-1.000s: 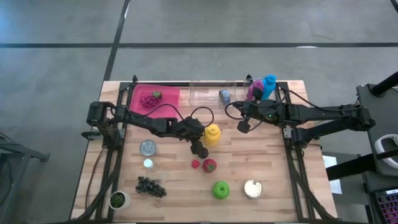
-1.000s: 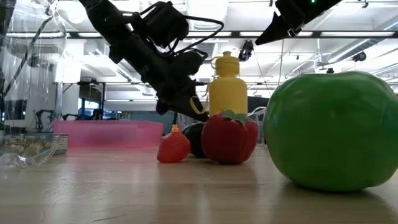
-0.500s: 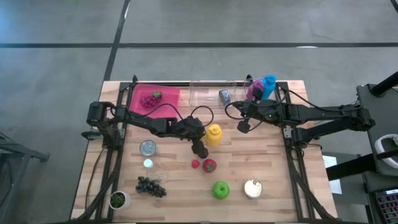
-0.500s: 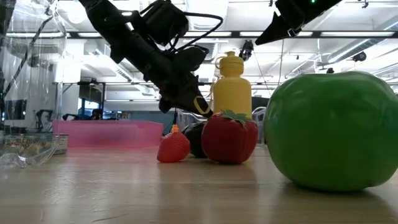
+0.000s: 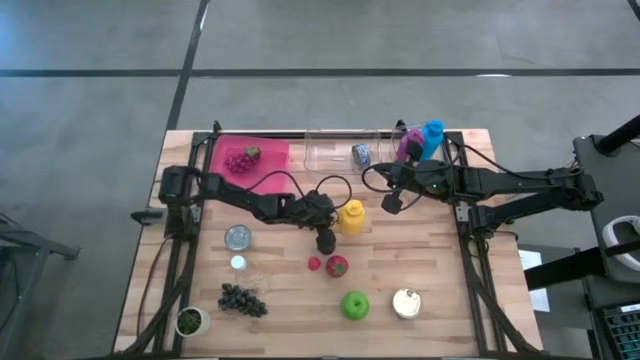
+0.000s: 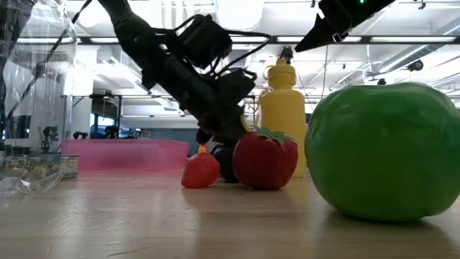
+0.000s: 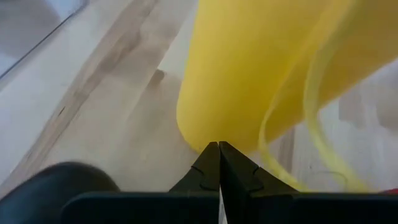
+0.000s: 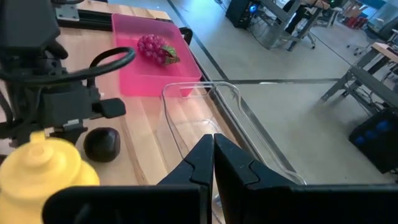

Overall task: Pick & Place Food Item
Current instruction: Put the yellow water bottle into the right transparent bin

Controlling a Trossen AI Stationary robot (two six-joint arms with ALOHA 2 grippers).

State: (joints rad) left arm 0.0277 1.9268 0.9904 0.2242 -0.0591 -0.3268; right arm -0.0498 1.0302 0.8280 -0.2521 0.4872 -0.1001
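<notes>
Wooden tabletop (image 5: 420, 255) carries scattered toy foods. At far left, the pink tray (image 5: 270, 158) holds red grapes (image 5: 240, 159), probably the drop spot. Mid-table, the left gripper (image 5: 326, 240), fingers pressed together and empty, sits low against the yellow bottle (image 5: 351, 217), seemingly nudging it off the dark plum (image 8: 101, 144). Nearby lies the strawberry (image 5: 337, 265). Further right, the right gripper (image 5: 391, 203) hangs closed above the clear bin (image 5: 335, 150).

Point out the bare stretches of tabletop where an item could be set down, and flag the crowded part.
Free: the wood right of the open tin can and green apple, and the strip between the pink tray and round metal lid. Crowded: the centre, where the left gripper, yellow bottle and red strawberries cluster.
</notes>
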